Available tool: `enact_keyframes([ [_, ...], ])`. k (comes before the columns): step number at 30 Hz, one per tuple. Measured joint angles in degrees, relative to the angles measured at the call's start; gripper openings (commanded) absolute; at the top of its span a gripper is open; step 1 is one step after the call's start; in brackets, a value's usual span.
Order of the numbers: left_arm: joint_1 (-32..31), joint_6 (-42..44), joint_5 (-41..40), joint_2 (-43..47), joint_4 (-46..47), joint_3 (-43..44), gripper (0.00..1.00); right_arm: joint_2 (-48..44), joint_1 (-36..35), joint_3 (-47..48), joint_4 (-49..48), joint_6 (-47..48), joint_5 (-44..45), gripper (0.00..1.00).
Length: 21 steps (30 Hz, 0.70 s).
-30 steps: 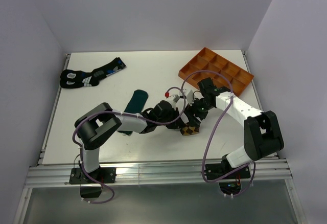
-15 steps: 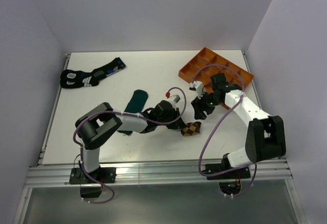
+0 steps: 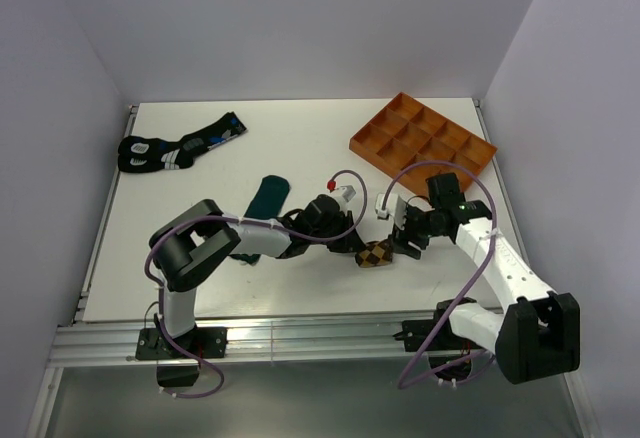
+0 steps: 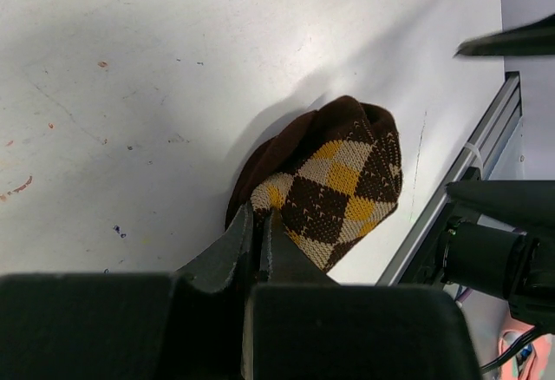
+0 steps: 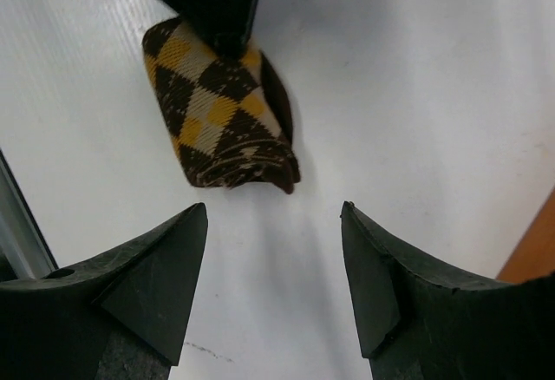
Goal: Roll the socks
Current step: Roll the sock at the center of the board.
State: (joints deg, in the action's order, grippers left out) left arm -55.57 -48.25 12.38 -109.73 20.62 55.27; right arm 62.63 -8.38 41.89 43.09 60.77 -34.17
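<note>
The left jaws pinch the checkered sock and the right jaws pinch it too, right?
Not quite. The left jaws do pinch the checkered sock, but the right jaws stand open, short of it and not touching, as the right wrist view shows.

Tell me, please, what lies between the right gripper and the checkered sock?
Nothing but bare white table: in the right wrist view, the open right gripper faces the checkered sock across an empty strip.
</note>
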Motion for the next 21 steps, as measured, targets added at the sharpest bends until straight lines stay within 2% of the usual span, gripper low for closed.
enact_keyframes([
  [7, 0.00, -0.09, 0.87, -0.59, -0.63, 0.85, 0.00, -1.33, -0.68, -3.69, 0.22, 4.98, -1.11, 0.71],
  [21, 0.00, -0.13, 1.38, -0.79, -1.90, 1.75, 0.00, -1.36, -4.07, -4.68, -1.18, 6.23, -4.70, 0.73],
])
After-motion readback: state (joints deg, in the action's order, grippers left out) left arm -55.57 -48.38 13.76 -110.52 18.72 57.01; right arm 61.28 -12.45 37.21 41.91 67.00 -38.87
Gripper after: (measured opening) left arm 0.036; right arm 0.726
